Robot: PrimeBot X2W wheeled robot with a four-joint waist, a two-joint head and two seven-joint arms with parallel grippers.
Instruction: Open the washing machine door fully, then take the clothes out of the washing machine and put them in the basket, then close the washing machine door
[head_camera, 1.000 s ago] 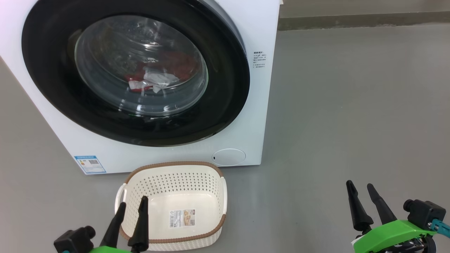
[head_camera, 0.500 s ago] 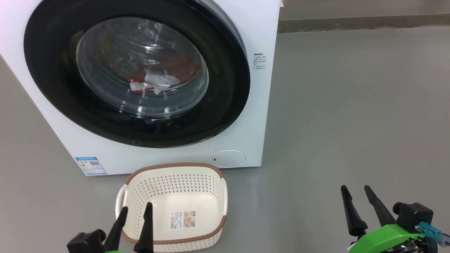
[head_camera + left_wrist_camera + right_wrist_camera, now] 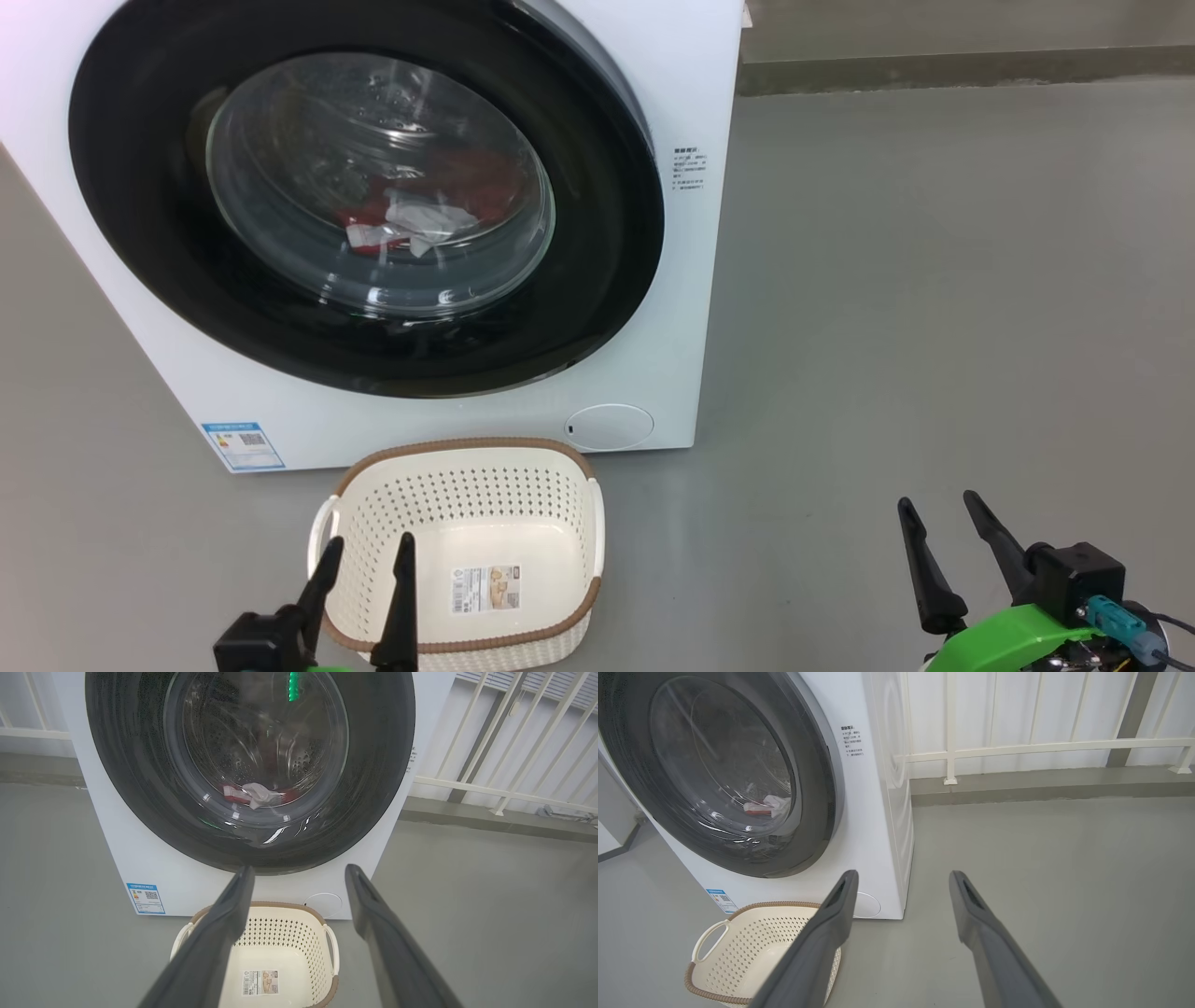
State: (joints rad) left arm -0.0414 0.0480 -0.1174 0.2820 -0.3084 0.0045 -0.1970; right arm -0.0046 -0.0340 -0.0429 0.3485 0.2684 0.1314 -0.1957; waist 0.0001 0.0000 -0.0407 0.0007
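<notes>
Left gripper [image 3: 370,541]: fingers spread apart and holding nothing. It sits at the lower left of the head view, with its tips crossing the basket's near left wall.
Right gripper [image 3: 936,501]: fingers parted, nothing between them. It sits at the lower right of the head view over bare floor, well apart from the basket and washer.
Basket [image 3: 467,444]: on the floor at bottom centre, just in front of the washer and below the door. A paper label shows on its bottom.
Door [image 3: 597,233]: shut against the washer front, taking up the upper left of the head view.
Clothes [image 3: 420,219]: inside the drum, seen through the door glass. They are red fabric with a white piece on top, lying low in the drum.
Washer [image 3: 672,280]: white box in the upper left, standing on the floor.
Flap [image 3: 610,427]: round and white, low on the right of the washer front, just above the basket's far rim.
Blue label [image 3: 243,446]: low on the left of the washer front, left of the basket.
Floor [image 3: 934,280]: grey, covering the right half of the head view.
Railing [image 3: 1017,746]: white bars along the wall, at the upper right of the right wrist view.
In the way: the shut door stands between both grippers and the clothes. The basket lies between the left gripper and the washer.
</notes>
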